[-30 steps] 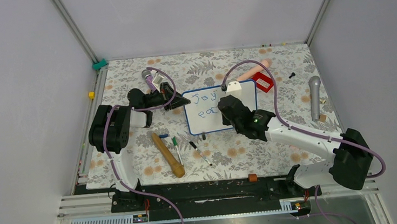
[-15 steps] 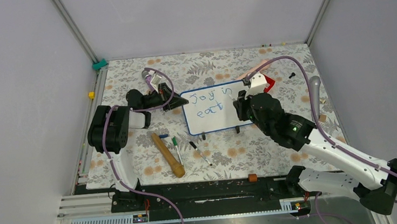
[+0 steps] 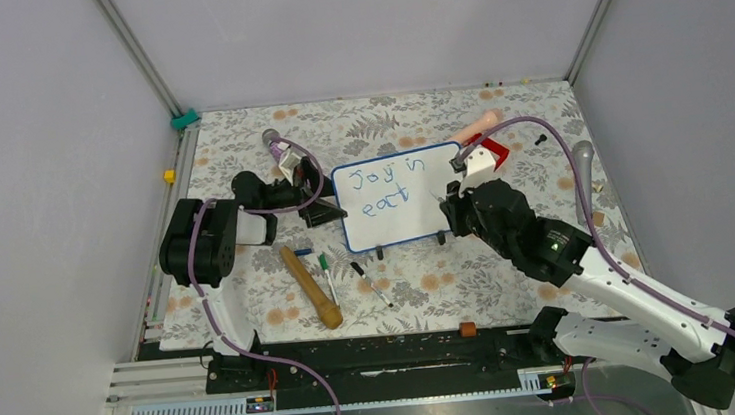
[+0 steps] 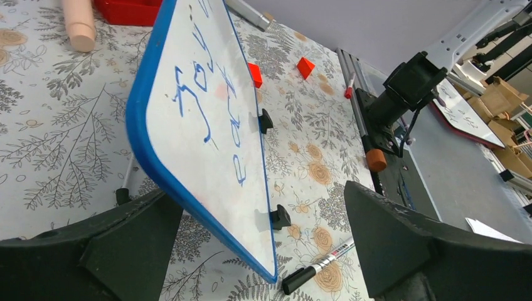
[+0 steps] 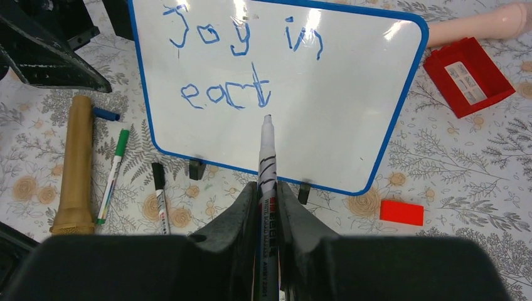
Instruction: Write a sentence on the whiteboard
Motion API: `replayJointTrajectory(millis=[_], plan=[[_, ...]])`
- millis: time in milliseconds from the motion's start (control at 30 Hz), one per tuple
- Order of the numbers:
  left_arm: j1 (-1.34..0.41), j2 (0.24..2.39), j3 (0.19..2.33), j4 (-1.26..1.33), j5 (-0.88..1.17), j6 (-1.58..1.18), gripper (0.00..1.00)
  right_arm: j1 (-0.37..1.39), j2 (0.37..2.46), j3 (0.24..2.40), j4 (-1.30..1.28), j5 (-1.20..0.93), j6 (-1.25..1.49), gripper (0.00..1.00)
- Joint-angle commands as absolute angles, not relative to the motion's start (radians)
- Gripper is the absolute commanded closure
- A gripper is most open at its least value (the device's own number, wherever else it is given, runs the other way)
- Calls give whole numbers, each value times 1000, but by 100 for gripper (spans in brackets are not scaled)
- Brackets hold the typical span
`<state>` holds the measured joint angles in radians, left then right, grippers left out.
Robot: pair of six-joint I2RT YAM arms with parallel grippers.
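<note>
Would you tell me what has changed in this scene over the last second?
The left gripper has opened and let go of the left edge of the whiteboard, which now stands between its spread jaws. The right gripper, shut on the marker, swung back from over the board to its right side, uncovering the sentence. The wooden stick and the green pen stayed put.

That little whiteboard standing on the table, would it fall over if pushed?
Probably tips easily: the whiteboard stands tilted on two small black feet, and the left hand is open around its edge, not gripping. It looks thin, rigid and likely light.
</note>
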<state>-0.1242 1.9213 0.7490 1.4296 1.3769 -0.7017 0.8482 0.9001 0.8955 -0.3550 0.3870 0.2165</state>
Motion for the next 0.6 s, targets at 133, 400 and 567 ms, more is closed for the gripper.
replayJointTrajectory(millis=[133,400,567], plan=[[-132,1862,721,1475,1487,-619,1,838,827,869,-347,347,225,100],[-168,1863,726,1476,1635,-610,1,836,801,868,-371,329,231,100],[-99,1841,673,1474,1510,-595,4,836,805,868,-367,315,235,100]])
